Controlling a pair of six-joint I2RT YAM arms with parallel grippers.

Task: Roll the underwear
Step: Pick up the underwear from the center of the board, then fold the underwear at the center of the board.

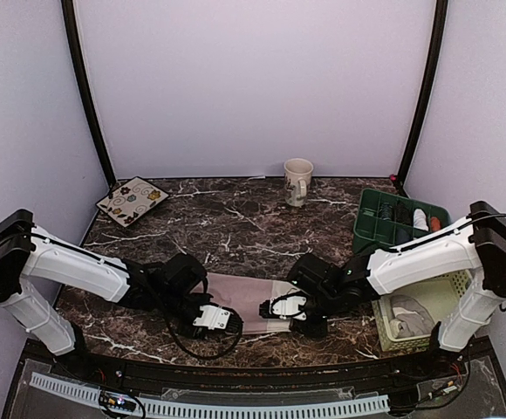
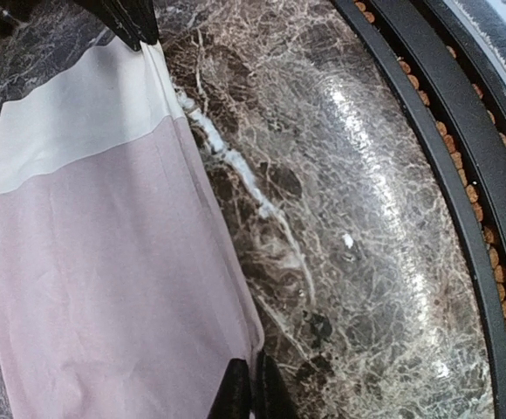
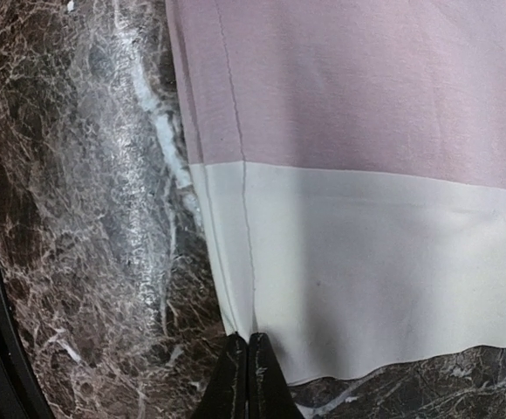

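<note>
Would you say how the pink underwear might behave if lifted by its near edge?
Probably floppy: the pink underwear lies thin and flat, so it should sag between the left tool and right tool pinching its edge. Likely light; pushed, it may bunch rather than slide.

Matt cloth underwear [image 2: 105, 262], glossy marble-look table [image 2: 349, 218]

The left arm [image 1: 74, 266] and right arm [image 1: 423, 255] are alike: smooth white shells over the long links, black blocks at the joints, and a boxy black housing [image 1: 4, 253] at each shoulder. A thin black cable [image 1: 192, 349] loops by the left wrist (another traces the top of the right arm). The left claw [image 1: 231, 320] and right claw [image 1: 269, 307] have white bodies with dark slots, ending in slim black fingers [image 2: 235, 393] tapering to points.
</note>
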